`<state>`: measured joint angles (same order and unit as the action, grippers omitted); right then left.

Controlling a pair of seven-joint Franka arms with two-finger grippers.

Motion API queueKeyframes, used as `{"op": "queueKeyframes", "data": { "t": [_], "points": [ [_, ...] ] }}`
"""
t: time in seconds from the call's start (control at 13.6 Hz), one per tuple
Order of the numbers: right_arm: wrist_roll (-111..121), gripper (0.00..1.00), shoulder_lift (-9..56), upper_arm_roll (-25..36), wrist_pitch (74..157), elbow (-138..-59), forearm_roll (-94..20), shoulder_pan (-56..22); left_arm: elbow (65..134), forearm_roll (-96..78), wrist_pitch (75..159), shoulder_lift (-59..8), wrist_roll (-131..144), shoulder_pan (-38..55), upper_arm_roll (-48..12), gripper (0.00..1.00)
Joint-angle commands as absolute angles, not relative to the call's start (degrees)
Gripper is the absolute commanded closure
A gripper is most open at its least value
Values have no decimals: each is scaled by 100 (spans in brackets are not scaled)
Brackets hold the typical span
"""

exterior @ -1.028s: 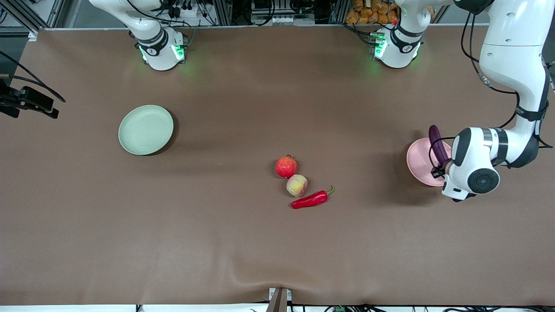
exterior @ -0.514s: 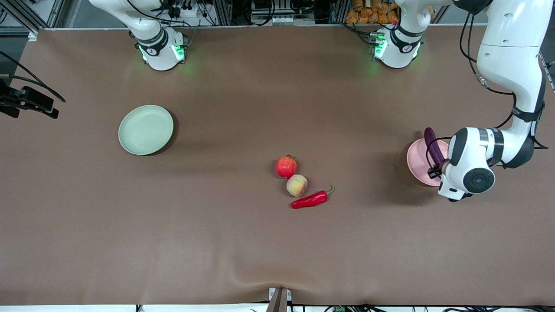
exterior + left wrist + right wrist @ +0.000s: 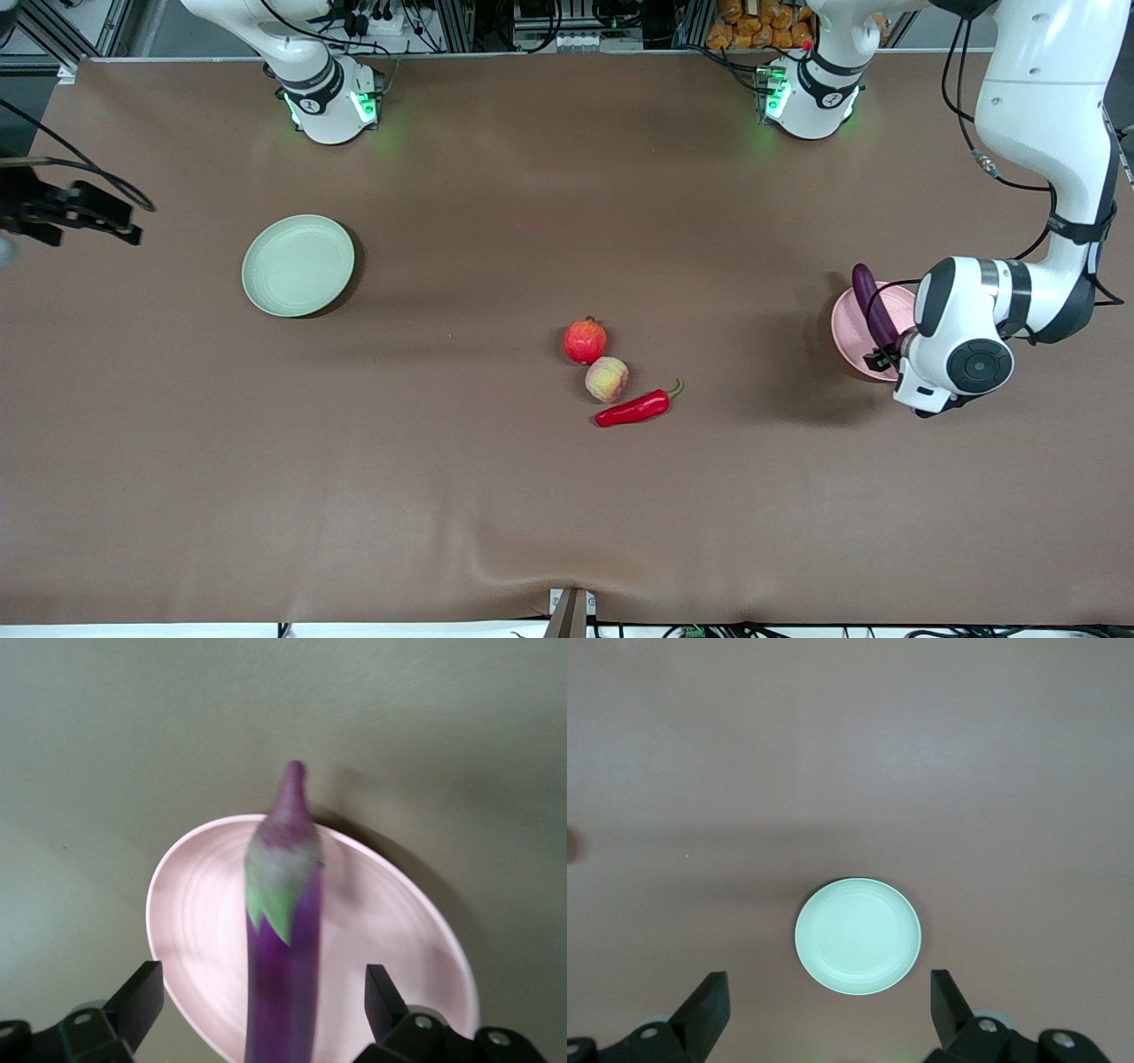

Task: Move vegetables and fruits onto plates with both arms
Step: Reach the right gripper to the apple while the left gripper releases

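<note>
Over the pale pink plate (image 3: 849, 332) (image 3: 381, 912), at the left arm's end of the table, my left gripper (image 3: 881, 357) (image 3: 263, 973) is open. The purple eggplant (image 3: 868, 301) (image 3: 283, 930) leans between the spread fingers with neither touching it, its green-capped stem end over the plate's rim. Mid-table lie the red pomegranate (image 3: 585, 341), the peach-like fruit (image 3: 607, 379) and the red chili pepper (image 3: 633, 408), close together. My right gripper (image 3: 828, 983) hangs open and empty high above the pale green plate (image 3: 299, 265) (image 3: 858, 936).
Brown cloth covers the whole table (image 3: 461, 496). The arms' bases (image 3: 328, 102) (image 3: 811, 97) stand at the table's edge farthest from the front camera. A black device with cables (image 3: 80, 217) sticks in at the right arm's end.
My left gripper has opened and let go of the eggplant, whose rounded end has tipped toward the middle of the table. The black device at the right arm's end shifted slightly.
</note>
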<state>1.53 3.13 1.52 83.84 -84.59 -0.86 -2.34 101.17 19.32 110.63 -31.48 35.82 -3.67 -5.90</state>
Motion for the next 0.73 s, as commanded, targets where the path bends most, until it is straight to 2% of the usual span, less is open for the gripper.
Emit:
{"op": "queueKeyframes", "data": {
  "t": [0.0,0.22,0.44,0.66],
  "points": [
    [114,0,709,158,8332,-8359,-114,-736,9881,1934,10505,-2734,3752,-360,-1026,0],
    [53,0,904,114,8472,-8262,-245,-1526,9265,1478,10389,-2882,4541,-133,-1301,0],
    [-873,0,1404,123,9393,-8244,-1070,-2169,8616,1196,10397,-3338,5516,368,-1310,0],
    [-2455,0,2081,114,10350,-8113,-1274,-2907,8061,1143,10502,-3726,6256,711,-1310,0]
  ]
}}
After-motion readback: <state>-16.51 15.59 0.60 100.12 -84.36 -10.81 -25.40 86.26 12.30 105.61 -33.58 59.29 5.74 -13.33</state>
